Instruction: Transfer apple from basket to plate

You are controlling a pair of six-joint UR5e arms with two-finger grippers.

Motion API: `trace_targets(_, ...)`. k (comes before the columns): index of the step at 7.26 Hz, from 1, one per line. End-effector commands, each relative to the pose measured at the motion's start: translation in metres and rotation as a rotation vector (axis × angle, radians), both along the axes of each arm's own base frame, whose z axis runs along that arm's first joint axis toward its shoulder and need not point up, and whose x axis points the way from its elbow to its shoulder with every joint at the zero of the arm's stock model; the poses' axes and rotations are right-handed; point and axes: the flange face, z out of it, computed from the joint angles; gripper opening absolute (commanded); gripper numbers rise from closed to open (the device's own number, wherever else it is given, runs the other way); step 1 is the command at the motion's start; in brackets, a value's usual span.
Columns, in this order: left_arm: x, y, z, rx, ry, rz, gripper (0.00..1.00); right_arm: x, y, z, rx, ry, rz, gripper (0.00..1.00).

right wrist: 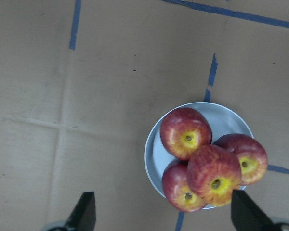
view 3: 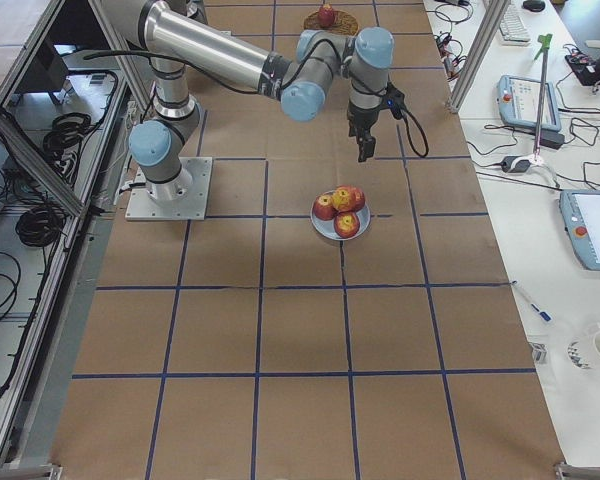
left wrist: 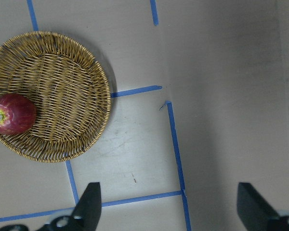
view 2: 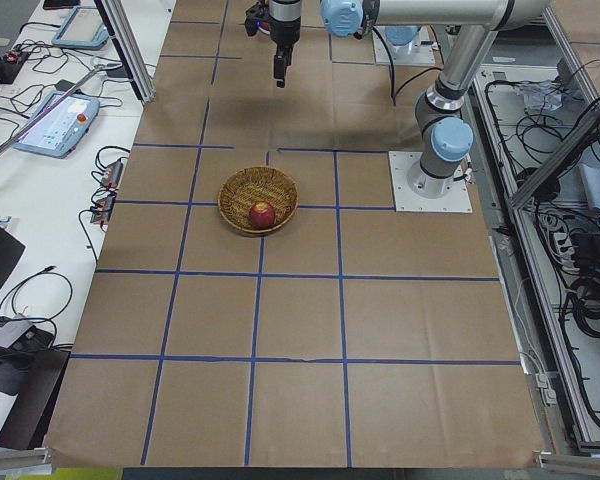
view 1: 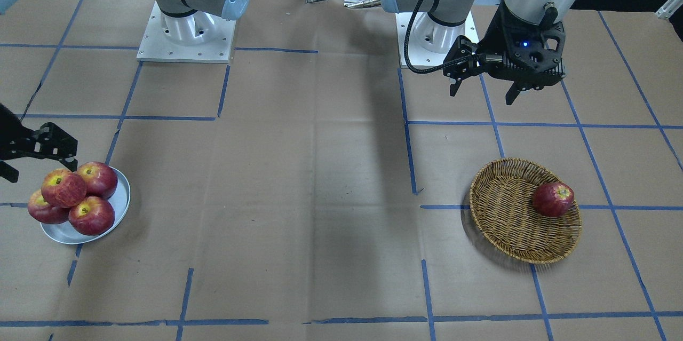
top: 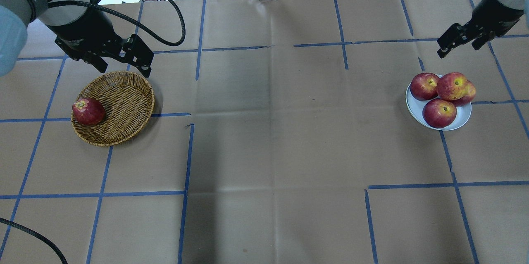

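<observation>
The streaky pinkish-red apple [view 1: 63, 187] with a broad yellow stem patch lies on top of three darker apples on the pale plate [view 1: 120, 205]. It also shows in the overhead view [top: 452, 85] and the right wrist view [right wrist: 214, 174]. My right gripper [top: 458, 47] is open and empty, above the table just beyond the plate [right wrist: 155, 156]. The wicker basket [top: 124, 98] holds one dark deep-red apple [top: 88, 111] against its rim. My left gripper [top: 122, 69] is open and empty, raised over the basket's far edge.
Brown paper with blue tape lines covers the table. The basket [view 1: 507, 223] and the plate stand at opposite ends, with bare paper between them. Both arm bases [view 1: 187, 37] are at the robot's edge.
</observation>
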Motion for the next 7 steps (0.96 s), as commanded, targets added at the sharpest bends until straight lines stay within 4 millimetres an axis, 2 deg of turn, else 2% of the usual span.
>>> trace_targets(1,0.001,0.000,0.000,0.000,0.000,0.002,0.99,0.082,0.035,0.040,0.061,-0.007,-0.081,1.00)
trace_targets(2,0.001,0.000,0.000,0.000,0.002,0.002,0.99,0.109,0.048,0.043,0.092,-0.007,-0.084,1.00)
trace_targets(4,0.001,0.000,0.000,0.000,0.002,0.002,0.99,0.144,0.079,0.059,0.108,-0.001,-0.110,1.00)
trace_targets(5,0.001,0.000,0.000,0.000,0.002,0.002,0.99,0.148,0.086,0.059,0.111,-0.001,-0.127,1.00)
trace_targets(6,0.001,0.000,0.000,0.000,0.002,0.002,0.99,0.148,0.091,0.044,0.139,0.002,-0.115,1.00)
trace_targets(7,0.001,0.000,0.000,0.000,0.002,0.002,0.99,0.148,0.098,0.043,0.124,0.003,-0.117,1.00)
